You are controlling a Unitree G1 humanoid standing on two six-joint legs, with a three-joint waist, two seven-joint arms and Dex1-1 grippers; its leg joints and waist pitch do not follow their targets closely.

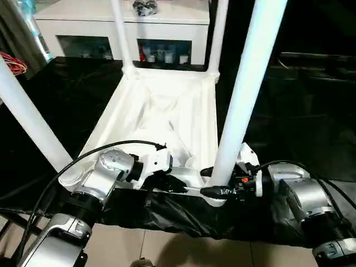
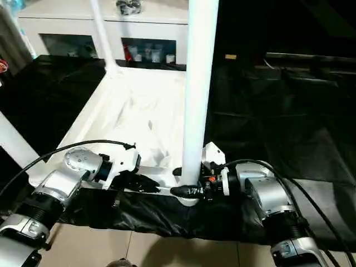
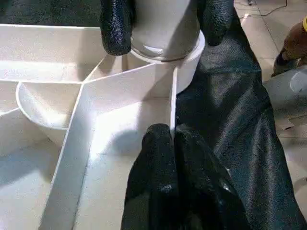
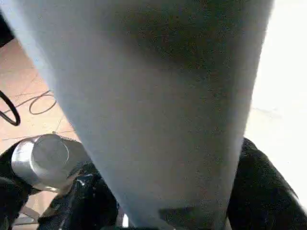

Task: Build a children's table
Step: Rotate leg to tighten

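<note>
The right gripper (image 1: pixel 214 192) clasps the near-right leg (image 1: pixel 245 94) at its base, seated in its corner socket. The left gripper (image 3: pixel 172 143), fingers pressed together, pinches the upturned tabletop (image 1: pixel 167 111) rim. All 4 legs stand upright, so assembly looks nearly finished. A white cabinet (image 1: pixel 122 28) stands behind; black cloth (image 1: pixel 167 214) drapes underneath.
</note>
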